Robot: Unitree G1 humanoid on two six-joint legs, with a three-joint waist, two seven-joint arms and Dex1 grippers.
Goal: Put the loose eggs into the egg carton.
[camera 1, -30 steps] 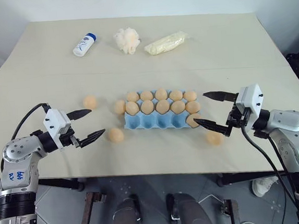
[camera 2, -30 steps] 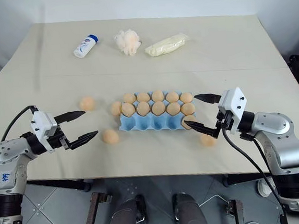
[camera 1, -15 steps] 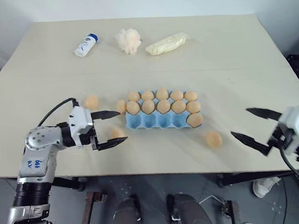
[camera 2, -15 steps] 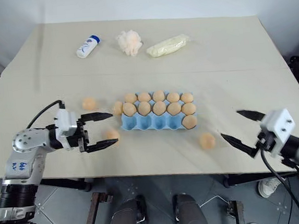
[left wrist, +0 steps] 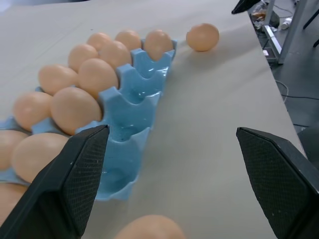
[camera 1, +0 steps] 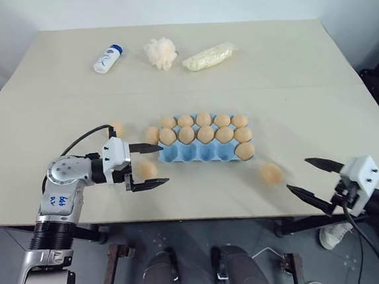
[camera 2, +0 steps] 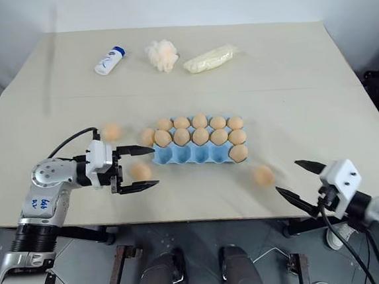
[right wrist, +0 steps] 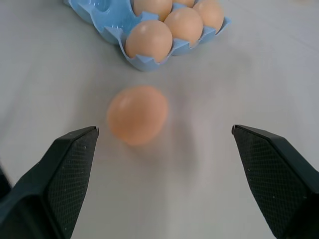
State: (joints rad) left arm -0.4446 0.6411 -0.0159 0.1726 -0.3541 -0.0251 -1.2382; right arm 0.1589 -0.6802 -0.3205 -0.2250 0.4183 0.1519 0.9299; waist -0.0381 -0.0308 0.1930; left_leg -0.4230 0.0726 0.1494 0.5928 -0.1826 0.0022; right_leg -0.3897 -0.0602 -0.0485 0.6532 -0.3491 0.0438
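The light blue egg carton (camera 1: pixel 197 153) lies mid-table with eggs in its two far rows and one egg (camera 1: pixel 245 151) in the near row's right end cup. Loose eggs lie around it: one (camera 1: pixel 148 169) between the fingers of my open left gripper (camera 1: pixel 158 163), one (camera 1: pixel 152 134) against the carton's left end, one (camera 1: pixel 116 128) farther left, and one (camera 1: pixel 270 173) near the front right. My right gripper (camera 1: pixel 300 175) is open just right of that egg, at the table's front edge. In the right wrist view the egg (right wrist: pixel 137 113) lies ahead between the fingers (right wrist: pixel 55 174).
Along the far side of the table lie a white bottle with a blue cap (camera 1: pixel 107 57), a fluffy cream puff (camera 1: pixel 161 53) and a cream wrapped packet (camera 1: pixel 210 55). The table's front edge runs close under both grippers.
My left gripper has swung right toward the carton and now straddles a loose egg. My right gripper has drawn back from the carton's right end, down and to the right.
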